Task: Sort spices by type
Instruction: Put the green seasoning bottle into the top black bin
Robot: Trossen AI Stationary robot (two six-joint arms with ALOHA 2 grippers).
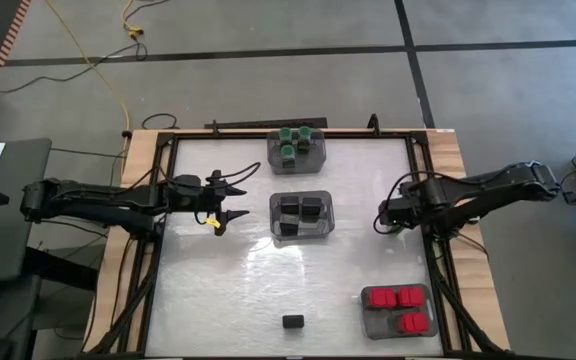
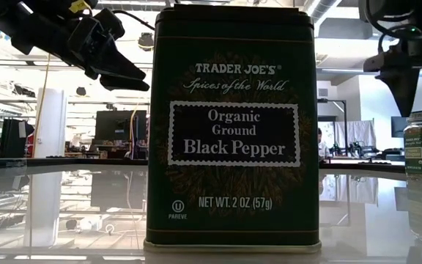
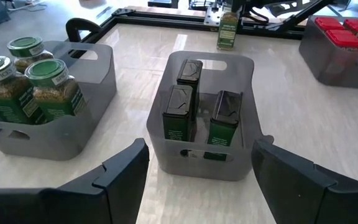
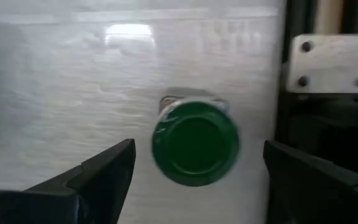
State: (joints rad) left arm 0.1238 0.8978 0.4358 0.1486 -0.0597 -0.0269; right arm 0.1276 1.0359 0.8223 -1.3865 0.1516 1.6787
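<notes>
1. Our right hand [image 4: 194,177], fingers spread and empty, hovers over a stray green-capped jar [image 4: 196,142] at the bench's right edge; next, descend and close.
2. Our left hand [image 1: 230,203] waits released beside the black-tin bin [image 1: 302,215].
3. We count three binned black tins, one loose [image 1: 292,321]; three red caps.

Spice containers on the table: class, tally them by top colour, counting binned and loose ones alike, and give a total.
Green-capped jars: 4 (3 binned, 1 loose)
Black tins: 4 (3 binned, 1 loose)
Red-capped jars: 3 (all binned)
Total: 11
</notes>
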